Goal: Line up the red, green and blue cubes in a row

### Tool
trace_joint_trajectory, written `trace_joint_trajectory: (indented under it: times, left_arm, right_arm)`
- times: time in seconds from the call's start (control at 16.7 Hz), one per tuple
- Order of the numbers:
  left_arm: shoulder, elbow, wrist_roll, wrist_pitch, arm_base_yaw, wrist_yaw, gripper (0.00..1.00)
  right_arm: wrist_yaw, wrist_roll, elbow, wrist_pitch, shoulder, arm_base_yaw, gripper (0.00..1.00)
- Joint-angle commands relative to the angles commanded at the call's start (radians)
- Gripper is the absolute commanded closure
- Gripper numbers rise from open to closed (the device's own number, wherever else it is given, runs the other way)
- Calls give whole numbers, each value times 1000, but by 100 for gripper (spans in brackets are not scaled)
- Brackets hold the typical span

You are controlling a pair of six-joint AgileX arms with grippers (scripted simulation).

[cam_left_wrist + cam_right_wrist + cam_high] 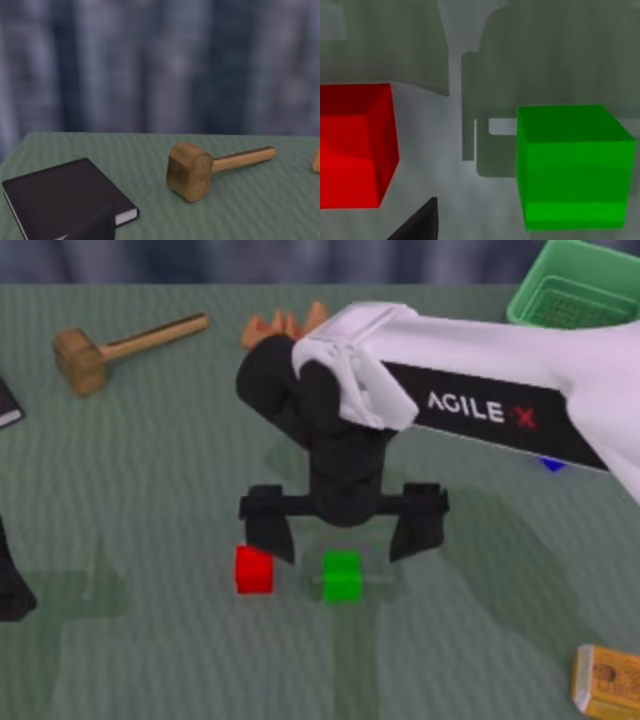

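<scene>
We see the red cube (pixel 355 145) and the green cube (pixel 572 167) resting apart on the table (pixel 435 130); one dark fingertip (pixel 420 225) shows.

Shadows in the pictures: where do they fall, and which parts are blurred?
Top view: the right gripper casts a soft shadow on the table around the small bright green cube. Right wrist view: grey shadows lie behind the small bright red cube. Left wrist view: the backdrop is blurred.

right arm (pixel 480 410): you can read "agile x" in white letters on its black side panel, the x in red.
orange box (pixel 606 680): you see print on it, too small to read.
</scene>
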Motion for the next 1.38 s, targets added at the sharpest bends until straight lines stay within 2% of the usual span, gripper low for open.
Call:
trace_joint_trajectory:
  times: [0.24,0.54,0.72,1.02,1.38]
  left_arm:
    - [0,0,0,0,0,0,0]
    - [0,0,0,0,0,0,0]
    - [0,0,0,0,0,0,0]
    - [0,0,0,0,0,0,0]
    - [0,0,0,0,0,0,0]
  right_arm:
    - [0,-3,87,-122,-34,6,0]
    - [0,-5,92,-127,-34,0,0]
    - [0,-71,115,-134,-18,-37,0]
    - [-2,-362,190,-160,41,-195,0]
    - [-5,-884,279,-200,124,-447,0]
